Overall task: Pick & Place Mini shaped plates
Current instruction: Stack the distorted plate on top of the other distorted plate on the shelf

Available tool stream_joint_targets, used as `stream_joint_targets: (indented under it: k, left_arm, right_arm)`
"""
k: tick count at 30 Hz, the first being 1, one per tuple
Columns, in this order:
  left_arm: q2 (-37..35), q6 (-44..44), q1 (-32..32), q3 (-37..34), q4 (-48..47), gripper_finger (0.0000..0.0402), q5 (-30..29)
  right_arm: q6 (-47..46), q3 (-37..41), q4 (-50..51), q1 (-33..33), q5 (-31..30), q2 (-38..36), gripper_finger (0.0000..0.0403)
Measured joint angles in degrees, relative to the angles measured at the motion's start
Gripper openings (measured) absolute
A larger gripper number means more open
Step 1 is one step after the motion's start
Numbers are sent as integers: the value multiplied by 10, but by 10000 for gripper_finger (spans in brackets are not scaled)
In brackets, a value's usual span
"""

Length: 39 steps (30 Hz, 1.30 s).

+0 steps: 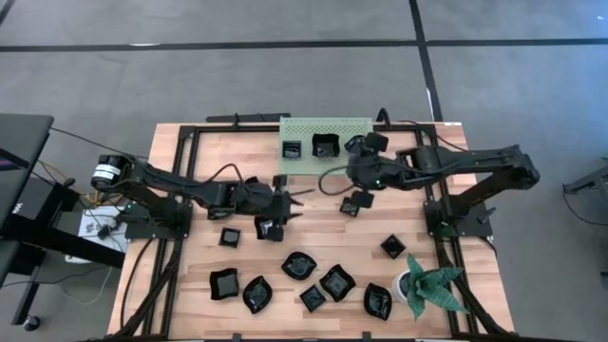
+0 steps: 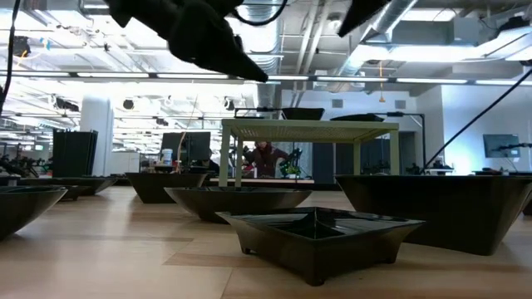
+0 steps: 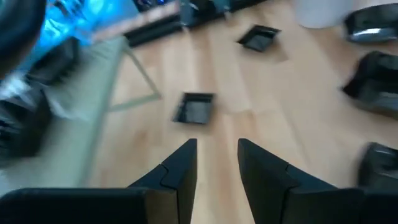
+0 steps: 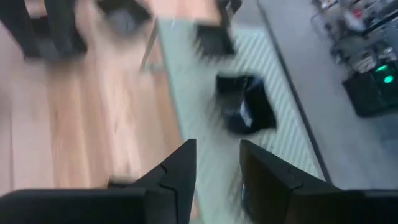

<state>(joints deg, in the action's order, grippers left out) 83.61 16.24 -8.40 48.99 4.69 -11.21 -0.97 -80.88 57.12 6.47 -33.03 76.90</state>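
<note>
Nearest dish: square black plate (image 2: 320,235) sits right in front of the low camera, flat-based, with flared walls and a thin raised rim.
Left claw: left claw (image 3: 216,163) hangs over the middle of the desk (image 1: 190,271), fingers spread a little with bare wood showing between them, holding nothing.
Ahead of left claw: small square plate (image 3: 194,108) lies just beyond the fingertips; another square one (image 3: 259,38) lies farther off.
Right claw: right claw (image 4: 217,163) hovers by the desk's far edge over the pale green perforated tray (image 1: 356,127), fingers parted and empty.
Already on tray: three dark dishes.
Still on desk: main group near the front edge, among them a leaf-shaped plate (image 1: 256,294) and a scalloped plate (image 1: 337,282); a lone square one (image 1: 393,247) toward the right edge.
Handling, as a judgement: glossy and hard, so probably light, stiff, slippery and liable to chip if dropped.
Where to grip: across one raised wall, one finger inside and one outside, close to a corner on the square ones.
Bystander: potted plant (image 1: 429,288) at the front right corner, close to the last plates.
</note>
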Motion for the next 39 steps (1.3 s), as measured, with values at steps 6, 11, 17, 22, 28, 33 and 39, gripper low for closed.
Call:
stream_joint_targets:
  k: [6,11,17,22,28,33,39]
  left_arm:
    - [0,-141,-42,0,-111,118,1]
    - [0,-260,-73,0,-180,118,17]
    - [0,-339,-108,-23,-199,118,27]
    - [0,-384,-116,-73,-199,118,8]
    - [1,-392,-113,-108,-186,118,-9]
    - [0,-392,-115,-126,-153,118,-9]
    - [0,-392,-115,-159,-111,118,-10]
  right_arm:
    - [-100,55,78,32,9,-2,109]
    - [-140,143,40,49,68,-3,102]
    - [-139,255,-173,56,140,-3,102]
    - [-88,307,-283,51,200,3,102]
    - [-90,311,-291,31,214,3,102]
    - [-90,311,-294,16,214,2,102]
    - [-90,311,-293,4,214,2,102]
